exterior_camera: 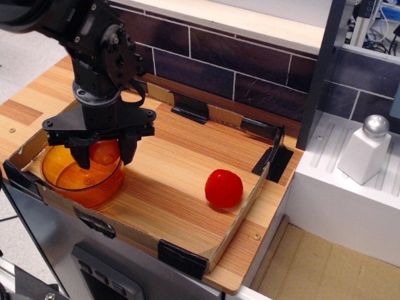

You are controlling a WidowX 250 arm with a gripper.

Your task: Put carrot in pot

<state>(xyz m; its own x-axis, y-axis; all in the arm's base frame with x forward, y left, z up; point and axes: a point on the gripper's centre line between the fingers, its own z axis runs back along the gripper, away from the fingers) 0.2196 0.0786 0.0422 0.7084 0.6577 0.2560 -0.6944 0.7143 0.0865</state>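
Observation:
The translucent orange pot point(65, 187) stands at the left end of the cardboard tray point(240, 219). My gripper point(104, 154) hangs directly over the pot with its fingertips down at the rim. It is shut on the orange carrot point(104, 152), which sits between the two black fingers point(81, 156) just above the pot's inside. The arm hides the far part of the pot.
A round red ball point(224, 187) lies in the tray to the right. A dark brick wall runs along the back. A white shaker point(364, 149) stands on the white counter at the right. The yellow banana toy is hidden behind the arm.

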